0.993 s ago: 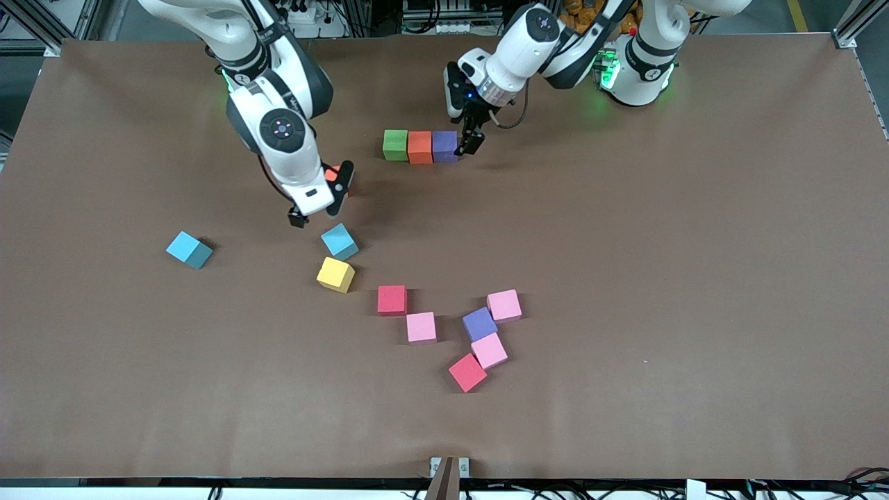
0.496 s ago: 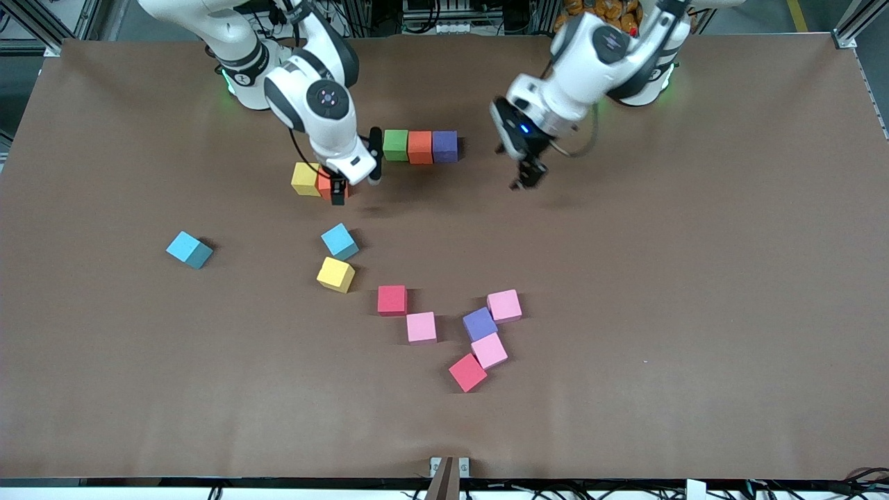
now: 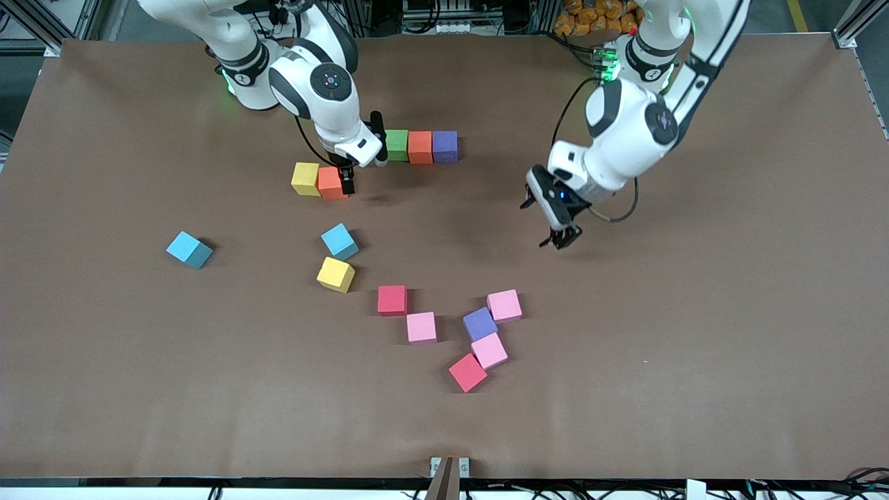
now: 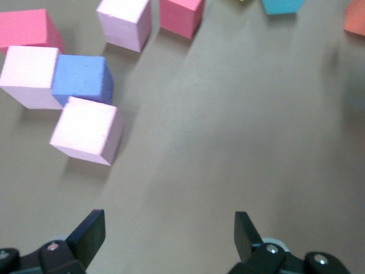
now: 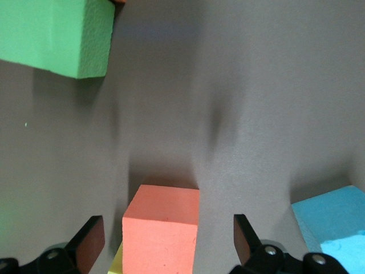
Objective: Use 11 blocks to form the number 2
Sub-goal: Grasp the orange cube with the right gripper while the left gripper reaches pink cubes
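Blocks [image 3: 420, 146] unmoved, left hand [image 3: 560, 237] now open over bare table, right hand [image 3: 360, 158] open.

Bright, even overhead light; soft shadows; slight wrist-view blur.

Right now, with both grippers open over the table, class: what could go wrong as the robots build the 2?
1. The right gripper hangs open over an orange block that touches a yellow block; closing may nudge the yellow one.
2. It is also close to the green block of the finished row, so a swing could knock that row.
3. The left gripper nears the pink blocks packed against a purple block; fingers may not fit between.
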